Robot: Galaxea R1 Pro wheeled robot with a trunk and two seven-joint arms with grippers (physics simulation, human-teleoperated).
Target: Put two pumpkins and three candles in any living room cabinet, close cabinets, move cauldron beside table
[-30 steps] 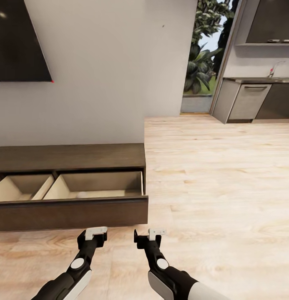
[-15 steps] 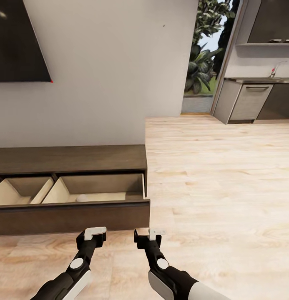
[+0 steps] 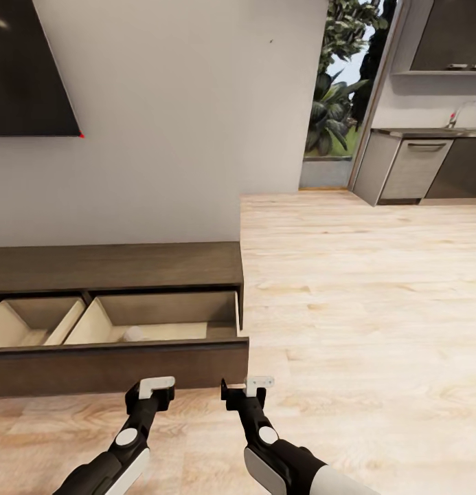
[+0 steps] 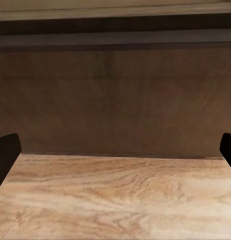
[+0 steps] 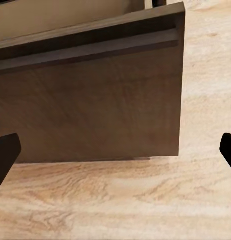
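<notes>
Cabinet point(image 3: 114, 265) drawer point(image 3: 121, 364) looms nearer than before, candle point(image 3: 133, 334) inside.

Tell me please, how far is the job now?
Done, at least in part: a pale candle lies in the cabinet's open drawer. In hand: nothing; the left gripper and right gripper are open, facing the drawer front. Left: closing that drawer; pumpkins and cauldron cannot be judged here.
</notes>
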